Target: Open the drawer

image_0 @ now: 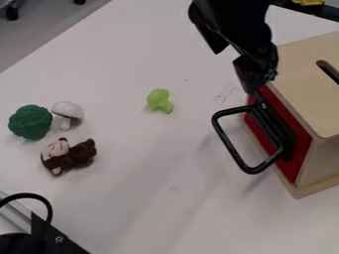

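Note:
The gripper (234, 72) hangs from the top edge, open, its two fingers apart with nothing between them. Its lower fingertip (250, 84) is close to the far end of the drawer's black handle (230, 145); whether they touch, I cannot tell. The handle is a loop standing out to the left from the red drawer front (301, 159). That front sits in the side of a light wooden box (306, 92) at the right, and the drawer looks closed.
On the white table (142, 198) lie a light green broccoli piece (159, 100), a dark green broccoli (30, 122), a white mushroom (67, 110) and a brown monkey toy (68, 155). Black equipment with a cable (45, 202) is at the lower left. A slot is in the box's top.

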{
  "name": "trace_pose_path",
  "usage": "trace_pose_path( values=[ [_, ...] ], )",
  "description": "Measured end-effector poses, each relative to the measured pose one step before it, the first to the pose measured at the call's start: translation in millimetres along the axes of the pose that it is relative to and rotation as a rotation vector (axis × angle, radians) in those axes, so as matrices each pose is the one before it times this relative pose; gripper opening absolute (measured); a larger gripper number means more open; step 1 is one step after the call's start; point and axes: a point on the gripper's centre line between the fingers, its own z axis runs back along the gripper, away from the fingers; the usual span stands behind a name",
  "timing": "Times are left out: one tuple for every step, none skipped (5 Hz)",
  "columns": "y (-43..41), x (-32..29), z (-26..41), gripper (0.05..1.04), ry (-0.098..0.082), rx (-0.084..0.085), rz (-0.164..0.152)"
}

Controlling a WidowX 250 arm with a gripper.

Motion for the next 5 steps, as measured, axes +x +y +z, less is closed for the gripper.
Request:
trace_pose_path(
  values=[
    [-1.67,-5.78,-4.33,0.999,0.0235,-0.0071,0.0025],
    [-5.43,-8.72,-9.04,0.999,0.0739,-0.0571,0.1564],
    [2.94,-8.29,-4.64,0.999,0.0627,0.0395,0.1429],
    [2.75,-3.92,-5.04,0.999,0.0198,0.0213,0.2255],
    [9.11,-9.42,-9.12,0.999,-0.0122,0.0937,0.2445]
  ],
)
